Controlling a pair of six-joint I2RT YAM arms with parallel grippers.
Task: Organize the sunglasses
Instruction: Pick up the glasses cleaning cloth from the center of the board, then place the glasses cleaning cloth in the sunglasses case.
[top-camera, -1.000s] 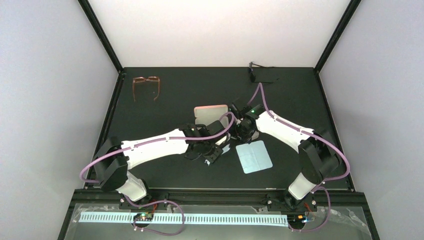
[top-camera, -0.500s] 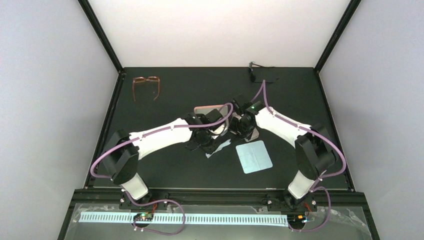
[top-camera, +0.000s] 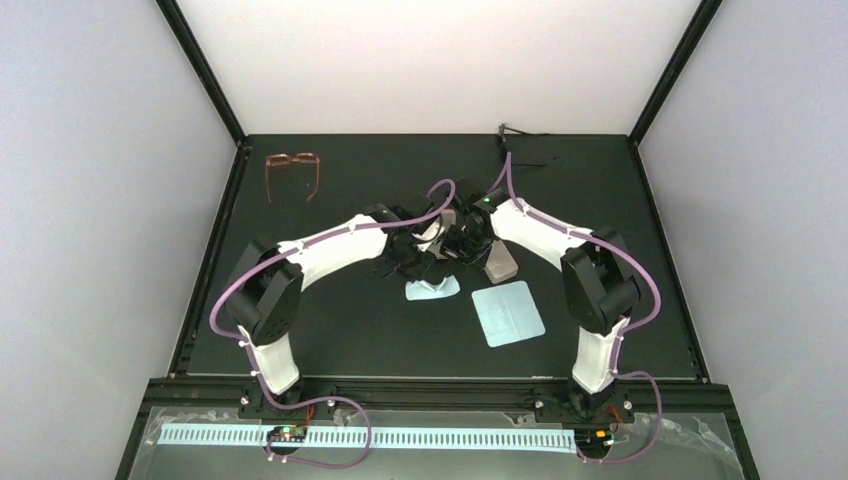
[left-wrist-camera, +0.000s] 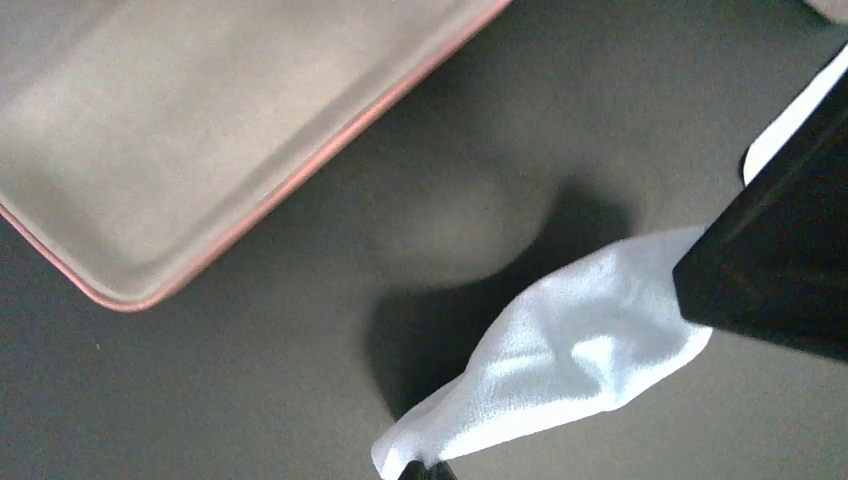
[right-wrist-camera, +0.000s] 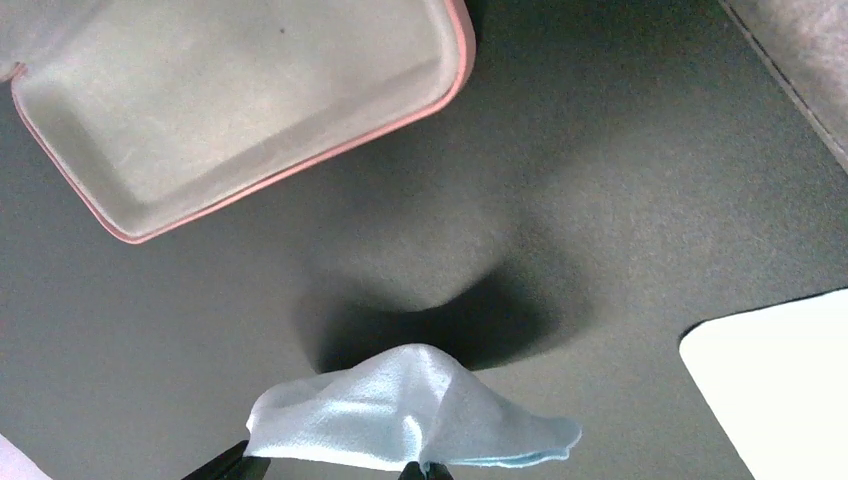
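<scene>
The sunglasses (top-camera: 520, 147), thin and black, lie at the back right of the mat, far from both grippers. My left gripper (left-wrist-camera: 421, 470) is shut on one corner of a small light blue cloth (left-wrist-camera: 560, 340). My right gripper (right-wrist-camera: 424, 470) is shut on the same cloth (right-wrist-camera: 410, 410). The cloth hangs between them just above the mat (top-camera: 432, 289). The open pink case (right-wrist-camera: 250, 100) lies just beyond it, with nothing showing on its grey lining (left-wrist-camera: 200, 130). In the top view the two grippers meet over the pink case's near edge and hide most of it.
A pale pink-beige case (top-camera: 500, 265) lies right of the grippers and shows in the right wrist view (right-wrist-camera: 800, 60). A second light blue cloth (top-camera: 508, 312) lies flat on the mat near the front right. Amber-framed glasses (top-camera: 292, 172) sit at the back left.
Both arms have moved toward the back of the table, carrying the small cloth with them from near the mat's middle to the pink case's near edge.
</scene>
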